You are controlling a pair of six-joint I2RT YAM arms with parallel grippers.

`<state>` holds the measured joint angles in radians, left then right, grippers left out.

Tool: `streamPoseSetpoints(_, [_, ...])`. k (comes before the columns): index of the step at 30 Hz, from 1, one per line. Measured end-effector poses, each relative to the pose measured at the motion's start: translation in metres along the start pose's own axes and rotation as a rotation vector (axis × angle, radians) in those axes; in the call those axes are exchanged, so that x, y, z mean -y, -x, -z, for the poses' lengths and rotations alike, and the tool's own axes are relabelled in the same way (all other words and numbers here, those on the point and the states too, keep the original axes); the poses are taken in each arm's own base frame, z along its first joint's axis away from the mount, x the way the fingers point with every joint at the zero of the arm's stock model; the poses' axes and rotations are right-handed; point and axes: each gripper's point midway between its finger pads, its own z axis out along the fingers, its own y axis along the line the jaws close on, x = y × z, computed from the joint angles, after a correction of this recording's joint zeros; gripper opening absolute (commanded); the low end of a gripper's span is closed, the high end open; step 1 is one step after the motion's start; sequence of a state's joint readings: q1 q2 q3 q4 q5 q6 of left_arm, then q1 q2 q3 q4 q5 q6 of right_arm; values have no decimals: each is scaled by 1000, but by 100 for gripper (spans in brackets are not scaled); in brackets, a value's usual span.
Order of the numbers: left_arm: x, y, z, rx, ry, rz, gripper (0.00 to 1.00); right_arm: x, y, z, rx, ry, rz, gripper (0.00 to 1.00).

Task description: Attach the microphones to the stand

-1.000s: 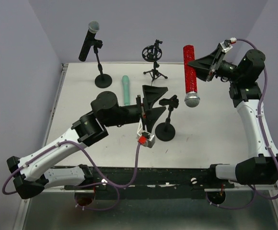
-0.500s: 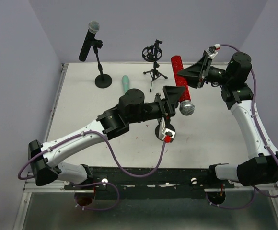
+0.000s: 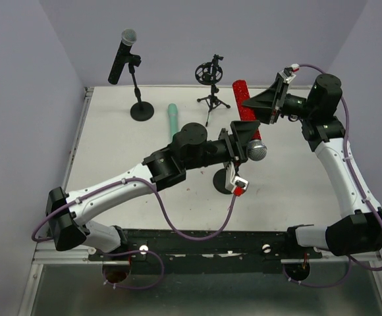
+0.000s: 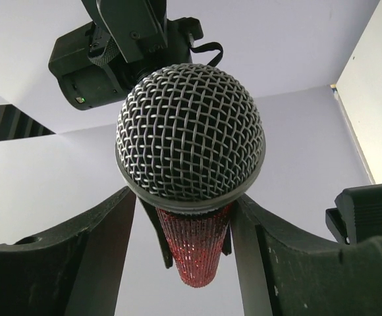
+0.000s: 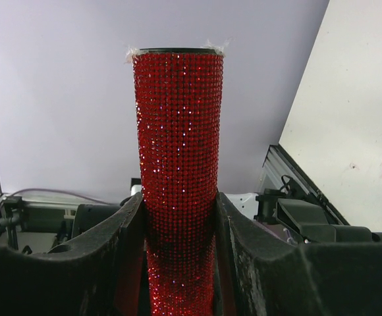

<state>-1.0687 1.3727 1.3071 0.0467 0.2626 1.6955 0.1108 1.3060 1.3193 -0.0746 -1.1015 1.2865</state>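
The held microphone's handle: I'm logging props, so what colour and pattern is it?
Microphone handle: glittery red, tiny studded dots; best in right wrist view.

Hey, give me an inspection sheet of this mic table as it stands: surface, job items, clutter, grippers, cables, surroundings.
Surface: white table, faint reddish smudges.
Job's things: black microphone clipped in its stand; teal microphone lying flat; red microphone held aloft, head near the round-base stand; shock-mount tripod holding no microphone.
Clutter: nothing seen.
Grippers: right gripper shut on the red microphone's handle; left gripper open, fingers straddling it just behind the mesh head.
Cables: purple cables looped along both arms.
Surroundings: plain lilac walls; black rail at the near edge.
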Motion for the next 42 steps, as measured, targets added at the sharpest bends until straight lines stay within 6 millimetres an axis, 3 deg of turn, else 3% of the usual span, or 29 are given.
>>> streamPoseSetpoints(5, [-2, -2, -5, -5, 2, -10, 63, -1, -2, 0, -7, 4, -2, 12])
streamPoseSetpoints(7, [-2, -3, -7, -7, 1, -11, 55, -1, -3, 0, -9, 5, -2, 13])
streamPoseSetpoints(10, [2, -3, -9, -8, -7, -9, 34, -3, -4, 1, -9, 8, -4, 18])
streamPoseSetpoints(14, [4, -2, -10, -6, -15, 0, 1, -7, -5, 2, -9, 20, 21, 45])
streamPoseSetpoints(20, [-2, -2, -7, -9, 4, 19, 0, -8, -7, 2, -15, 25, 20, 91])
streamPoseSetpoints(23, [-14, -2, 1, -14, 42, 61, 0, -8, -7, 2, -17, 29, 42, 100])
streamPoseSetpoints(32, [-57, 2, 55, -22, 168, 234, 0, -15, -11, 3, -32, 52, 194, 100])
streamPoseSetpoints(37, [-103, 3, 120, -28, 318, 418, 0, -12, -11, 4, -32, 40, 332, 100])
streamPoseSetpoints(42, [-115, 8, 171, -12, 396, 680, 0, -2, -6, 2, -45, 29, 494, 100])
